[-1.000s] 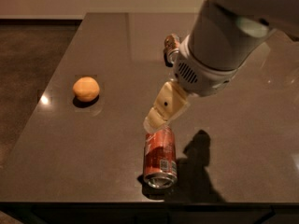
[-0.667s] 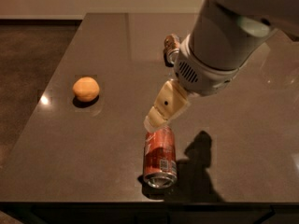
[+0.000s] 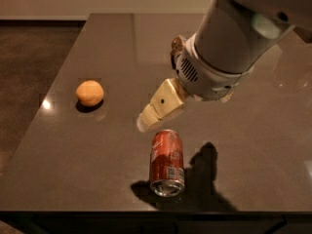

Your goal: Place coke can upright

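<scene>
Red coke can (image 3: pixel 167 162) lies on its side near the table's (image 3: pixel 97 150) front edge — silver end toward the camera. Just beyond its far end hangs the gripper (image 3: pixel 155 112) — fully open.

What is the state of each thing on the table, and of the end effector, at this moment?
coke can: lying on its side near the front edge of the table, one silver end toward the camera.
orange fruit: resting on the table at the left, untouched.
second can: mostly hidden behind the arm; pose cannot be told.
end effector: just beyond the coke can's far end, pointing down toward the table.
</scene>
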`<state>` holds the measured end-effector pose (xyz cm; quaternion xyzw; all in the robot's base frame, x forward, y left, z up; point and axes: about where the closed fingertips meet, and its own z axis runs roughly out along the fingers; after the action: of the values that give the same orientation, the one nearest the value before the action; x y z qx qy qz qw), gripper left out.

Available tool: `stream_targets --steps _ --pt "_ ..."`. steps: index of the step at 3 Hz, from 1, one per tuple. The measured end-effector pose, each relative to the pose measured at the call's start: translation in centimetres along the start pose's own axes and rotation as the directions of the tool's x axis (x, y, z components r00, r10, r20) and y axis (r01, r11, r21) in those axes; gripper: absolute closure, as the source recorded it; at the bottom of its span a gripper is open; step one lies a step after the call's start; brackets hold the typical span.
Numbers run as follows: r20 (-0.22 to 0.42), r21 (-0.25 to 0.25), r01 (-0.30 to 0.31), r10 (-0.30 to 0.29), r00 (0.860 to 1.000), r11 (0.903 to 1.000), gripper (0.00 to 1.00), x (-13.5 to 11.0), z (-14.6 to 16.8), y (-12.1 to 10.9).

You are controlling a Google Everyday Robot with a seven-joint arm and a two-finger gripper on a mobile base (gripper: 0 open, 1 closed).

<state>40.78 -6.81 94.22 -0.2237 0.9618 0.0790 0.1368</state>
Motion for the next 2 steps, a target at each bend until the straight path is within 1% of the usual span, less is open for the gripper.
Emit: stream_targets --steps 1,2 --pt "-0.024 -0.048 -0.123 0.122 0.992 0.9913 0.0 0.5 1.0 0.8" --pt "-0.075 -0.05 -0.249 0.245 0.967 0.9673 0.0 1.4 3.2 1.5"
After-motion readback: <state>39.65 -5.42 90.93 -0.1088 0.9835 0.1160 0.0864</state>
